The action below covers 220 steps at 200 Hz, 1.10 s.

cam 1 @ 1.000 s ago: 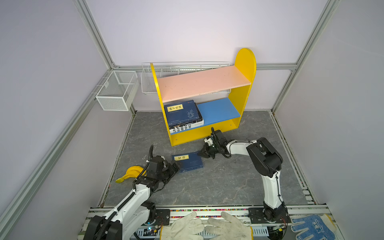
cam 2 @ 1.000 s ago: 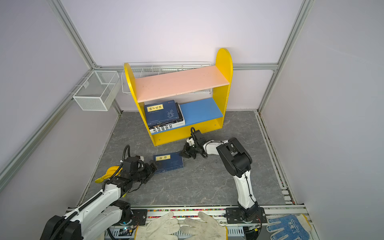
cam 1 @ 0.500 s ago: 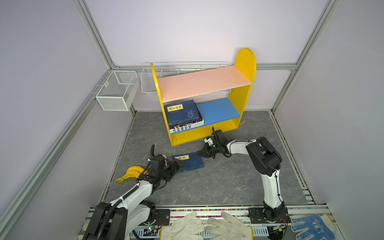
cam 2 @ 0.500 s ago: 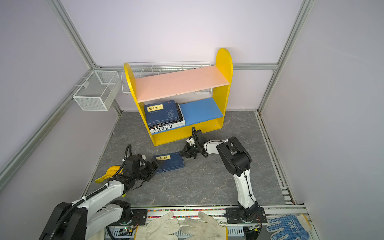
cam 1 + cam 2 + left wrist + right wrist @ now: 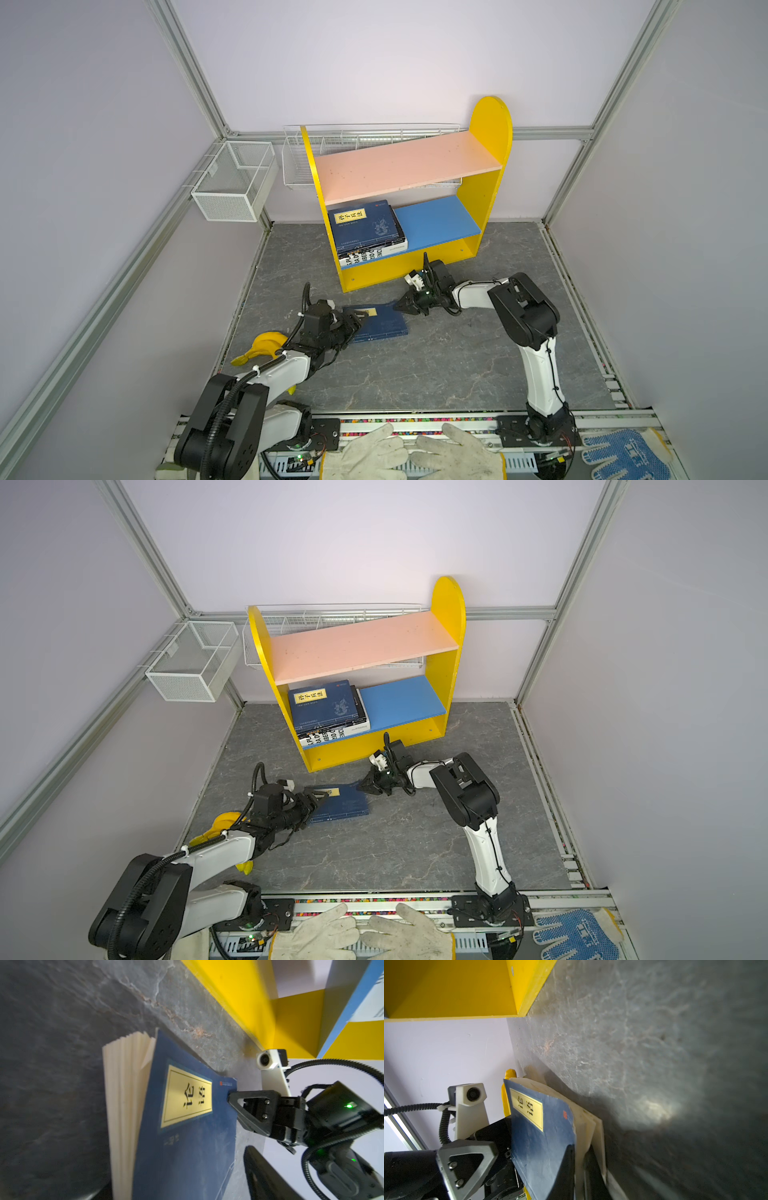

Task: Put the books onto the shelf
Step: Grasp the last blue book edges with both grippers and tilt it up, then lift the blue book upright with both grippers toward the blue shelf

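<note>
Nearest us, a pair of white work gloves [image 5: 411, 453] lies at the edge of the grey surface [image 5: 436, 365]. Beyond them, the left fingers [image 5: 354, 323] stand apart, one on each face of a navy book [image 5: 384, 326], straddling the edge closest to them. A yellow banana [image 5: 264, 345] lies just behind these fingers, beside their arm. The book, with its yellow title label, rests on the surface between the two sets of fingers, its pages fanned. At its opposite corner the right fingers [image 5: 401, 306] are pressed together, their tip touching the cover. We cannot tell whether a page is pinched between them. Just past the right fingers stands the yellow shelf [image 5: 490, 124]. A stack of books [image 5: 365, 226] lies on its blue lower board [image 5: 436, 220].
</note>
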### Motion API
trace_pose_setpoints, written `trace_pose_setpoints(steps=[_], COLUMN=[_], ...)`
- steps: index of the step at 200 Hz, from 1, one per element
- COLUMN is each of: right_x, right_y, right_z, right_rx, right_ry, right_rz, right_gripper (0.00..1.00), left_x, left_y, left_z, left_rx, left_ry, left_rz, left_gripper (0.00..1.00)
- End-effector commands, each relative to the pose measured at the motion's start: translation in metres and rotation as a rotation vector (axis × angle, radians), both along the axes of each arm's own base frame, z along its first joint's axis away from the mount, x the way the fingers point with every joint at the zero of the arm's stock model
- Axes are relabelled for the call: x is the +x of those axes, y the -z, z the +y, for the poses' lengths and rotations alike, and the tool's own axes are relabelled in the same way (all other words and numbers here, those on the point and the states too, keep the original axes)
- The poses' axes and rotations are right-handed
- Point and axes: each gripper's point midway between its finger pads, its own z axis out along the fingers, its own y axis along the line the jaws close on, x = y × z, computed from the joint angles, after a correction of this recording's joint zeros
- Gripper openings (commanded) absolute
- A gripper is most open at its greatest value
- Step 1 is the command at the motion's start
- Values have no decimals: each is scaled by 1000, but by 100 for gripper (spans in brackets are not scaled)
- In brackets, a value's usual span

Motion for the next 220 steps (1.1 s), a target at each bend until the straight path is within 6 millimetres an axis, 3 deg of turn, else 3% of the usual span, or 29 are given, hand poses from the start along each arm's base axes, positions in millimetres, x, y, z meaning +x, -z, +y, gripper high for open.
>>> trace_pose_setpoints(steps=[1,38,77,129,149,164,190,220], right_x=[-5,0,8,18,15,13,10,-1], right_y=[7,-21,-47,-62,-62,-64,-60,-89], right_z=[1,7,11,8,4,-3,-24,-31], right_rx=[33,155,291,356,297,242,100,143], right_ry=[-17,6,70,145,134,137,165,145], right_rz=[-31,-130,-179,-200,-207,-209,-210,-223], right_gripper=[7,7,15,32,47,57,62,79], left_x=[10,7,2,-3,-2,-2,-3,-7], left_y=[-28,-34,-34,-43,-50,-62,-95,-141], left_z=[0,7,8,5,5,3,-1,-1], left_rx=[-32,-8,0,32,44,42,37,39], left_ry=[-22,-46,-36,18,28,42,81,109], left_rz=[-110,-128,-121,-136,-158,-191,-278,-377], left_gripper=[70,56,39,19,7,2,0,0])
